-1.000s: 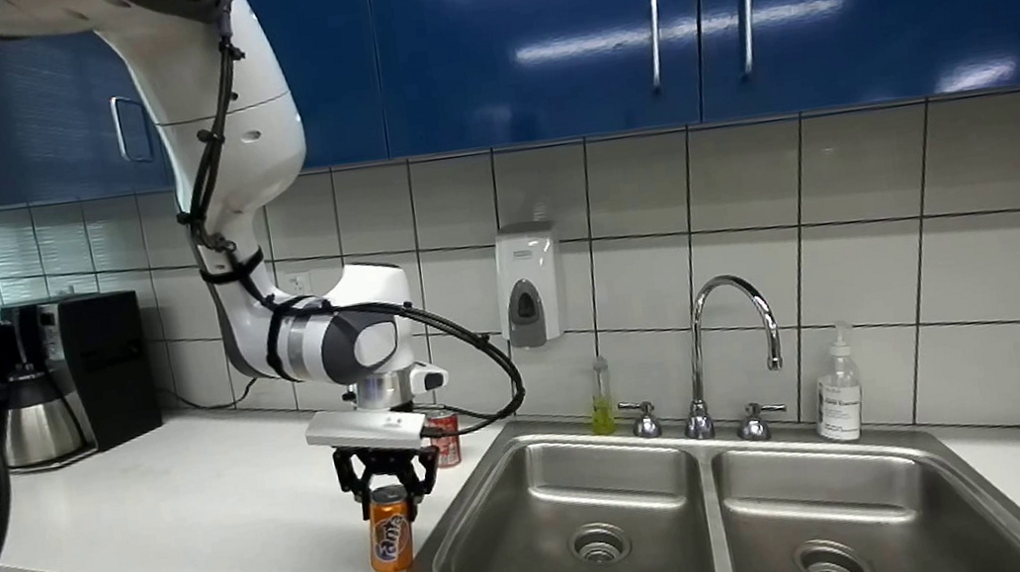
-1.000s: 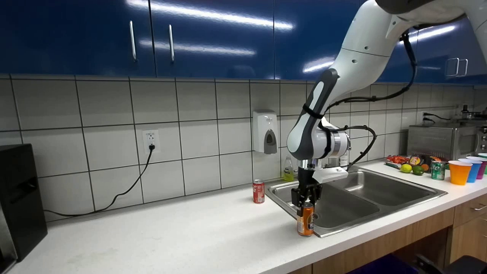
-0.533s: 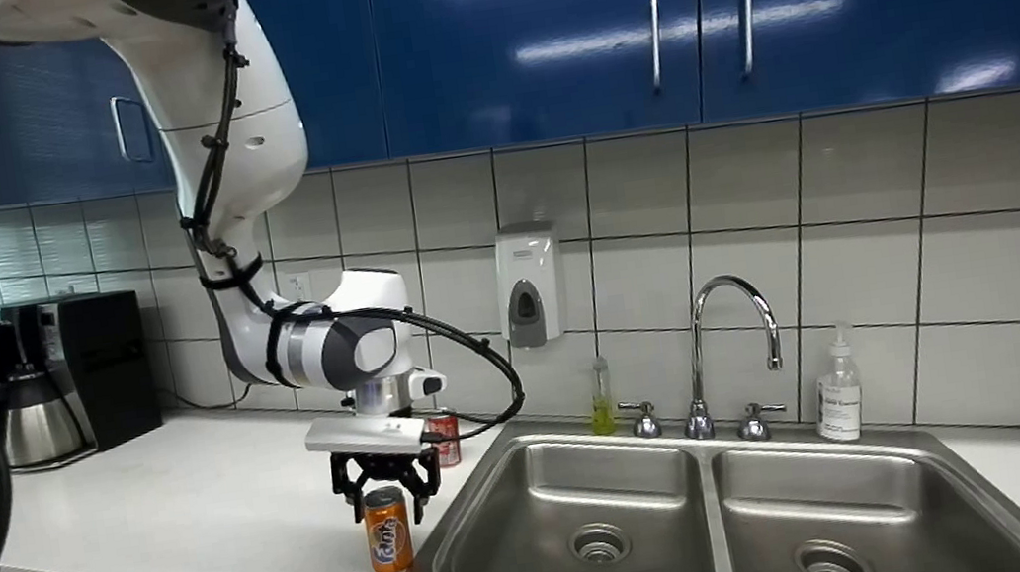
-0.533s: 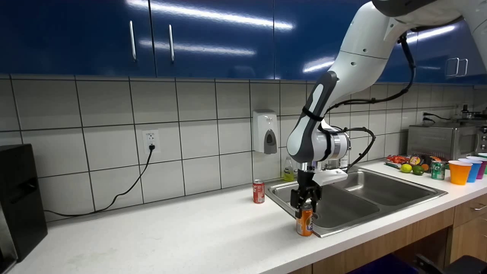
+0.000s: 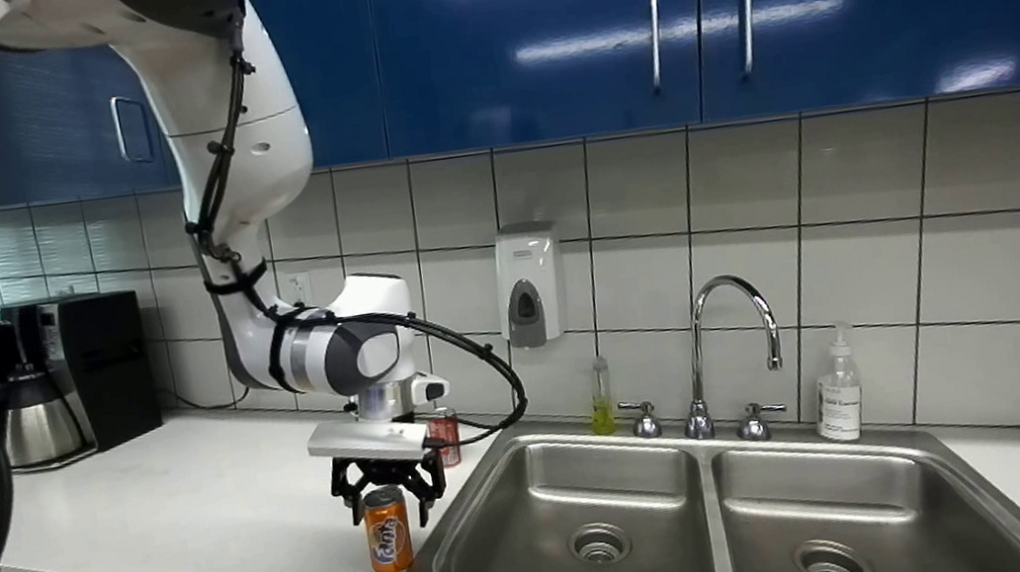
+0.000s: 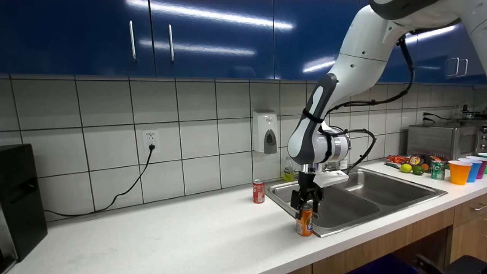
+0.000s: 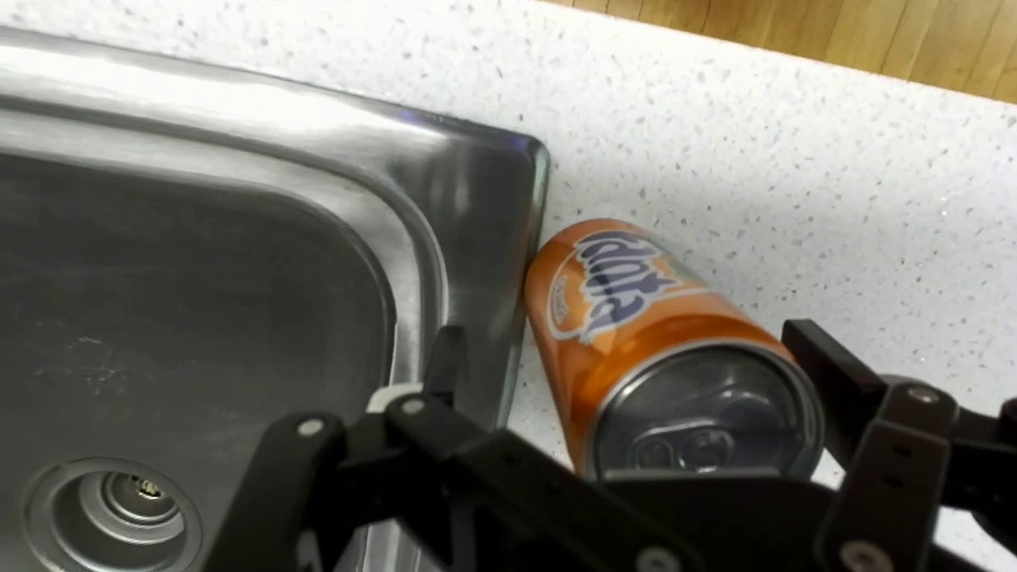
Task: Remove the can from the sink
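Hovering with gripper point(image 5: 391, 518) wide astride the upright orange can point(image 5: 388, 535), near the front edge of the worktop point(image 5: 231, 505), beside the sink point(image 5: 716, 526)

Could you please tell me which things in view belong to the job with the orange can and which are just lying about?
Part of the job:
sink
orange can, upright, just outside the sink
gripper, open around the can's top

Just lying about:
red can
green can
orange cup
pump bottle
steel carafe

We see a white arm point(image 5: 269, 165) with dark-grey trim point(image 6: 303, 150), black cables point(image 5: 483, 350) under black straps point(image 6: 312, 116), and a black hand point(image 5: 390, 516) with pale round screws point(image 7: 866, 556).
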You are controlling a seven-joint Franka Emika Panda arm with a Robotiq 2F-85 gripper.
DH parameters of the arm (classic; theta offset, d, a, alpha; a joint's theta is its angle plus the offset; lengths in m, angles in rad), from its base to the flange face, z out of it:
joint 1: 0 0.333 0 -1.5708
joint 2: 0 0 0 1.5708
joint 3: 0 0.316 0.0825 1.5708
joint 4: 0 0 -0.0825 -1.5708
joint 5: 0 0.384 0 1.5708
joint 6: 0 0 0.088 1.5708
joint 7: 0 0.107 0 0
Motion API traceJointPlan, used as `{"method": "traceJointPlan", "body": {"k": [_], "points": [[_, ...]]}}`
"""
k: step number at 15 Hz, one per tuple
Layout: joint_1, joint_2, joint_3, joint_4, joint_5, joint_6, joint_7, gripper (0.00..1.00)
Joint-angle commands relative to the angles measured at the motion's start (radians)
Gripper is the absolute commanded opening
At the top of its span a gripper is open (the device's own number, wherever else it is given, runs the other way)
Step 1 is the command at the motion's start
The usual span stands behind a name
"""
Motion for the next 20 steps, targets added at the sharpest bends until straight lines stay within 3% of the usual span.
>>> {"method": "traceJointPlan", "body": {"k": [1, 20], "points": [[-0.033, -0.029, 0.026, -0.001, -0.013, -0.007, -0.022, 1.0], [-0.01, -0.071, 0.033, -0.009, -0.012, -0.01, 0.013, 1.0]]}}
